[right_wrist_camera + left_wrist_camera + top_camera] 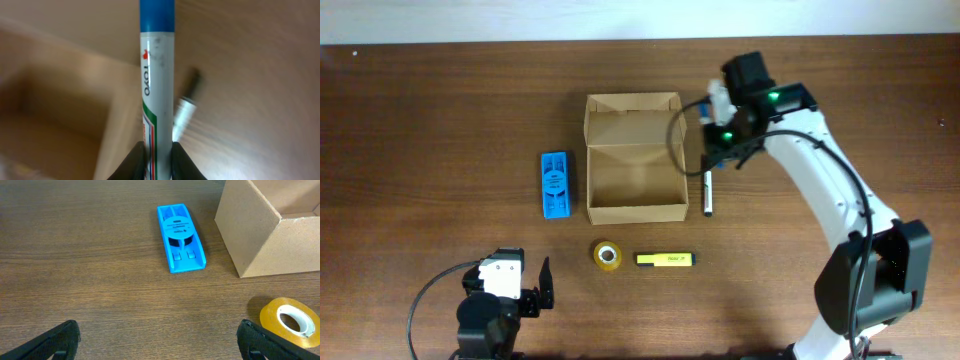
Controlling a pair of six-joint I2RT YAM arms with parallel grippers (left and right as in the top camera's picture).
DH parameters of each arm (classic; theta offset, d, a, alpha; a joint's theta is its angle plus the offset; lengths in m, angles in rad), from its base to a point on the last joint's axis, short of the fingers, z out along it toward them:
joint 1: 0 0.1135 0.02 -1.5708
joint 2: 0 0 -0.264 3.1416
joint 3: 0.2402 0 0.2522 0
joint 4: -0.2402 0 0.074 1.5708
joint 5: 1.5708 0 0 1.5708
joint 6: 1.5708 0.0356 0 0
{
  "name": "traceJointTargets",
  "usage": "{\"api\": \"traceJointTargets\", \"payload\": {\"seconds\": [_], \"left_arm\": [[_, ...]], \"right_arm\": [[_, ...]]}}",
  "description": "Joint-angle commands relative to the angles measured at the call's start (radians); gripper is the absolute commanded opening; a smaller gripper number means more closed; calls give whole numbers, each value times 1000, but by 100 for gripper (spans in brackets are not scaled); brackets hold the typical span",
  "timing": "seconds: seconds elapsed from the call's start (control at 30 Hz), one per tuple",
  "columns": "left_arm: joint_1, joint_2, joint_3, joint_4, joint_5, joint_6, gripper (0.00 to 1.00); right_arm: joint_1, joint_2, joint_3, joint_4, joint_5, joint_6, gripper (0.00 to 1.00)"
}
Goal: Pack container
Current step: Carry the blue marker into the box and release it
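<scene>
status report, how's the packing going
Left gripper open. Right gripper shut on blue-capped white marker, beside open tan cardboard box. Box empty, nothing in the way.

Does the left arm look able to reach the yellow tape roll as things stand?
Probably yes: the open, empty left pincer sits close to the small yellow tape roll, with only bare wooden table between them.

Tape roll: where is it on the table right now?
Overhead view: the tape roll lies flat on the robot's side of the cardboard box, apart from it, with the yellow highlighter close on its right.
</scene>
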Motion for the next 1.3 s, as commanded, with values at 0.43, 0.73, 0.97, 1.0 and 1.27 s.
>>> {"api": "traceJointTargets", "payload": {"seconds": [0.43,0.73,0.97,1.0,1.27], "left_arm": [[6,-5,-6,2,-6,19,100],[6,-5,-6,2,-6,19,100],[6,-5,-6,2,-6,19,100],[6,-5,-6,2,-6,19,100],[6,-5,-6,2,-6,19,100]], "right_arm": [[295,110,30,80,48,-409,19],[295,87,38,127,96,-301,50],[292,-59,127,116,160,-99,54],[288,-94,130,100,226,-19,54],[159,-224,120,-220,400,444,79]]}}
